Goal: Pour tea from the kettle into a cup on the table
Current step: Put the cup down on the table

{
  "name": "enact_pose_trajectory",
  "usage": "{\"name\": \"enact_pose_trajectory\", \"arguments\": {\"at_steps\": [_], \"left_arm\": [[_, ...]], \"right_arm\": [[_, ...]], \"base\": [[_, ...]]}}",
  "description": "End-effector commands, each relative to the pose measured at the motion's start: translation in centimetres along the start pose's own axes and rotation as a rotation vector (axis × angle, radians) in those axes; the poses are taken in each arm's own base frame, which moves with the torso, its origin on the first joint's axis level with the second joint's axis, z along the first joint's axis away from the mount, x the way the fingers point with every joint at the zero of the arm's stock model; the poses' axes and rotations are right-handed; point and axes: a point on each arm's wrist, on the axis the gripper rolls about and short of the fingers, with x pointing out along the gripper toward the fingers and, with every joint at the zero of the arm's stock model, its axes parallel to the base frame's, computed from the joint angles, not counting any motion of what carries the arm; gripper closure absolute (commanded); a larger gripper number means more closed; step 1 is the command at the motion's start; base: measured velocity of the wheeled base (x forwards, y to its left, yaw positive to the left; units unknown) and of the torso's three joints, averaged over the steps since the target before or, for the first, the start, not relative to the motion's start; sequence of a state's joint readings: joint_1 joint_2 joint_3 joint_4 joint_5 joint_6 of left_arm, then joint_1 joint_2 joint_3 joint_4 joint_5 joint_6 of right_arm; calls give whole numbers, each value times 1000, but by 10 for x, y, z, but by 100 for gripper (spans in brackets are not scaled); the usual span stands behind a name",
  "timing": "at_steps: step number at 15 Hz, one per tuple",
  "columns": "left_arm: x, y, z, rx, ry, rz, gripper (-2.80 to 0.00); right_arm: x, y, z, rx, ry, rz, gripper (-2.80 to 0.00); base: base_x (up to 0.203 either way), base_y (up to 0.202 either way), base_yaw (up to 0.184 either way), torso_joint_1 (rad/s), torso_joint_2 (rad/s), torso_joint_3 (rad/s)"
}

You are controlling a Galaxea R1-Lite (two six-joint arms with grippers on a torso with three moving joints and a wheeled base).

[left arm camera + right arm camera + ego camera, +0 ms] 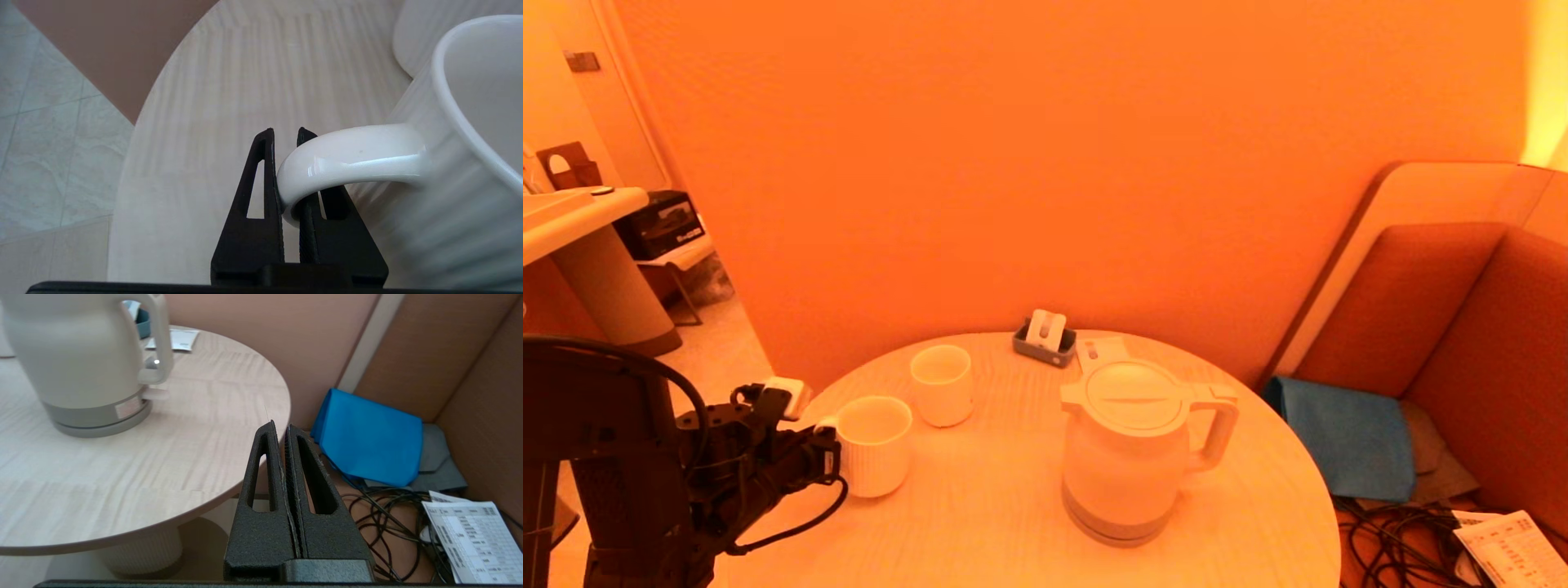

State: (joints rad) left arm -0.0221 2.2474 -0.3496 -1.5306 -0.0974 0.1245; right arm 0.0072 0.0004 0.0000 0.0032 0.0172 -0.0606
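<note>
Left end effector [286, 171] clamps the mug [876, 445] handle at the desk [980, 506] 9 o'clock edge, fingertips partly hidden. Right end effector [282, 457] closed, unseen overhead. Kettle [1131, 453] at centre; cup [942, 384] at 11 o'clock.

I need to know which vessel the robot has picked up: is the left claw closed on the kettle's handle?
No: the left claw is clamped on the handle of the mug, while the kettle stands untouched on the table.

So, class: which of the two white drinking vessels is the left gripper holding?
The ribbed mug with the side handle; the left gripper pinches that handle. The plain cup stands untouched behind it.
</note>
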Motion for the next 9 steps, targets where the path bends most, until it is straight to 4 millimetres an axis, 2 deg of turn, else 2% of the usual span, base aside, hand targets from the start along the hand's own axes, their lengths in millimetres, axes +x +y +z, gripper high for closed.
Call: {"name": "enact_pose_trajectory", "arguments": {"at_steps": [1,9], "left_arm": [[0,-4,3,11,-35,-10,0],[0,-9,6,46,-44,-3,0]], "right_arm": [[0,0,0,-1,-1,2,0],[0,0,0,-1,-1,2,0]], "base": [[0,0,0,0,0,0],[0,0,0,0,0,0]]}}
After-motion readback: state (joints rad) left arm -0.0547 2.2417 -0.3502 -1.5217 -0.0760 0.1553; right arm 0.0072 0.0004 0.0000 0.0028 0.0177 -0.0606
